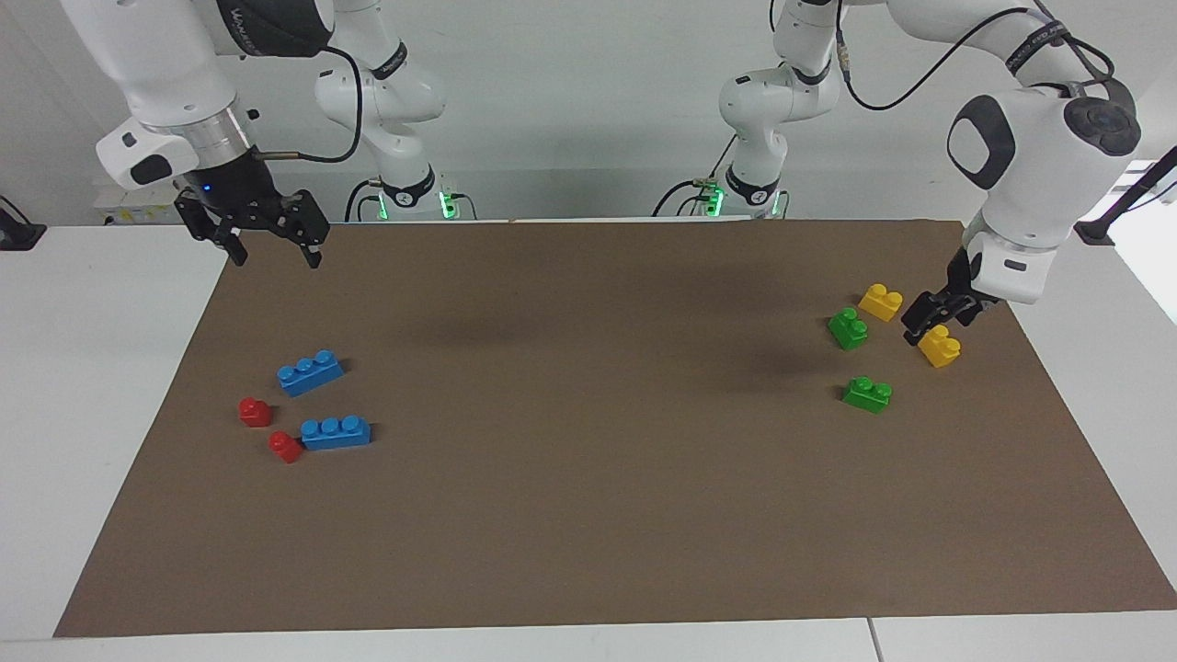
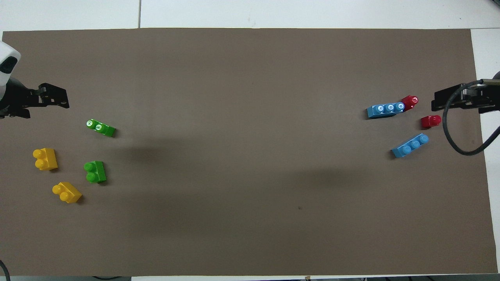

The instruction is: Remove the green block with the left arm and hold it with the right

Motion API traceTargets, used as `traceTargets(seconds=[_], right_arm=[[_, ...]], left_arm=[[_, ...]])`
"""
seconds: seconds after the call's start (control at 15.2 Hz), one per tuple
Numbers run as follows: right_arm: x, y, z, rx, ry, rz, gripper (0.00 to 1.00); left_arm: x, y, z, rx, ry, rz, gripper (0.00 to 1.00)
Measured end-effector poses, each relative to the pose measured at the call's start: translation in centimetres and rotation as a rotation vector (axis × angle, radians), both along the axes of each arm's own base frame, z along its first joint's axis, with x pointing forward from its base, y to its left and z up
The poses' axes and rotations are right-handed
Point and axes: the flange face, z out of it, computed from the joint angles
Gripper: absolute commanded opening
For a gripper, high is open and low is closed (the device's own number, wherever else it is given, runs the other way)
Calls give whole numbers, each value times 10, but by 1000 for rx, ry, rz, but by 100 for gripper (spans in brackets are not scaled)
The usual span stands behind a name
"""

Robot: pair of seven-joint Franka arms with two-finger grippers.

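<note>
Both pincers [image 1: 271,250] [image 1: 931,324] open, empty

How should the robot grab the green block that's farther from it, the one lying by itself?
Probably from straight above, pinching the two long flat sides of the green block. It sits upright with its studs on top and bare mat all round, so nothing blocks the open left end effector.

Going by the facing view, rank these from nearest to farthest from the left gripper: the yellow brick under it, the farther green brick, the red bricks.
From the left gripper, open and raised:
1. Yellow brick, just below the gripper.
2. Green brick, farther from the robots than that yellow one.
3. Red bricks, at the right arm's end.
</note>
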Motion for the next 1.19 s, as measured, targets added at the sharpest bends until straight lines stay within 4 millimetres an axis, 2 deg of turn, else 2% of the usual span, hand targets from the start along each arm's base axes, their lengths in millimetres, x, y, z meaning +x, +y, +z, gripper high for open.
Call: traceTargets(seconds=[0.26,0.59,1.19], right_arm=[[0,-7,0,-3,-6,-8,100],[0,-14,0,-7,-5,-1,100],[-1,-18,-1,-7,6,4,100]], left_arm=[[-18,-23,21,7,14,-49,100],[-36,-24,47,16,1,-51,100],[-39,-23,50,-27,5,-39,100]])
